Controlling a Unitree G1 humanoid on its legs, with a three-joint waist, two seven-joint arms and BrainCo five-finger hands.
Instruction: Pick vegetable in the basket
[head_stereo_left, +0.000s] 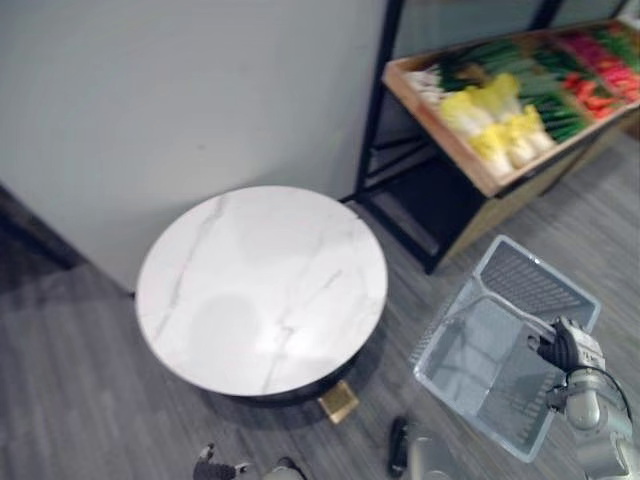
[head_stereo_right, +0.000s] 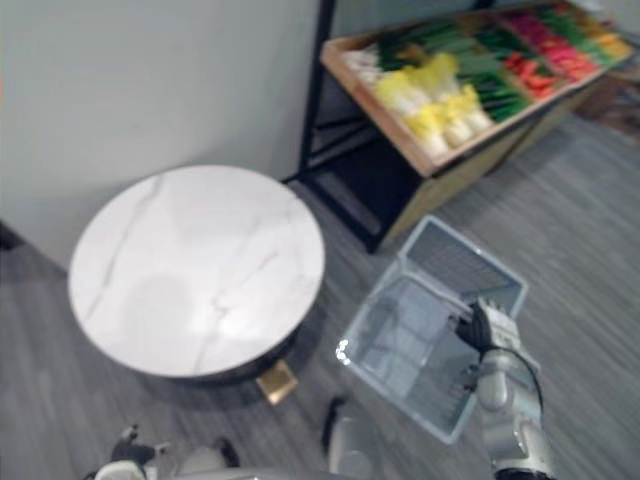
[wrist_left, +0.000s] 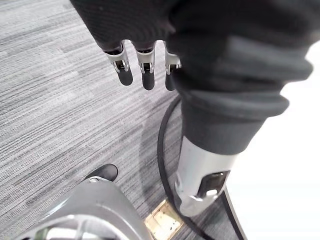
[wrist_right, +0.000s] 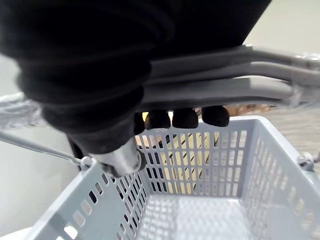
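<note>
Left hand (wrist_left: 146, 62) hangs near the front edge of the round marble table (head_stereo_left: 262, 288), fingers straight and loose, holding nothing. Right of the table sits the grey basket (head_stereo_left: 538, 278), and the right hand (head_stereo_left: 562, 348) has its fingers curled tight round the handle (wrist_right: 240, 85). Further right, beyond the table, the vegetables (head_stereo_left: 505, 120) lie in rows on the wooden stand (head_stereo_left: 470, 165), well apart from the basket.

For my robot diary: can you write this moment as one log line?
right hand shut on basket handle | basket empty | left hand open over floor | vegetables on shelf, unpicked
</note>
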